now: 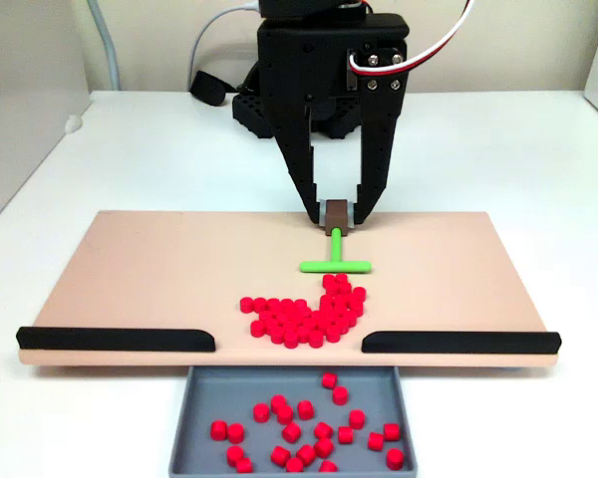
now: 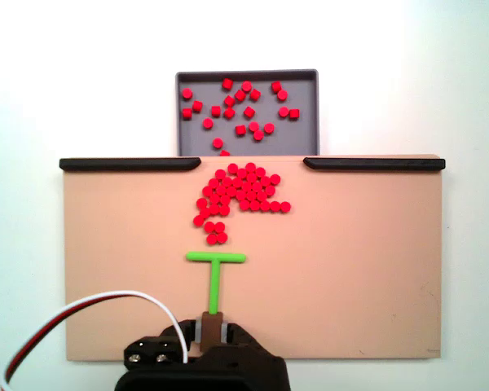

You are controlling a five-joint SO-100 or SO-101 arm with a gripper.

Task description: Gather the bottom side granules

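granules [image 2: 240, 194] clustered; fingers [image 1: 305, 159] clamp stick [image 1: 335, 261].

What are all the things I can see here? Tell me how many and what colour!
granules: about forty, bright red, one tight cluster on the board near the gap between the rails.
loose pellets: about twenty, red, scattered in the tray.
tray: one, grey, just past the board's railed edge.
board: one, tan, on the white table.
rails: two, black, along the board's edge with a gap between.
T-shaped stick: one, green with a brown handle, crossbar just behind the cluster.
cable: red and white, at the arm.
gripper: one, black, shut on the stick's handle.
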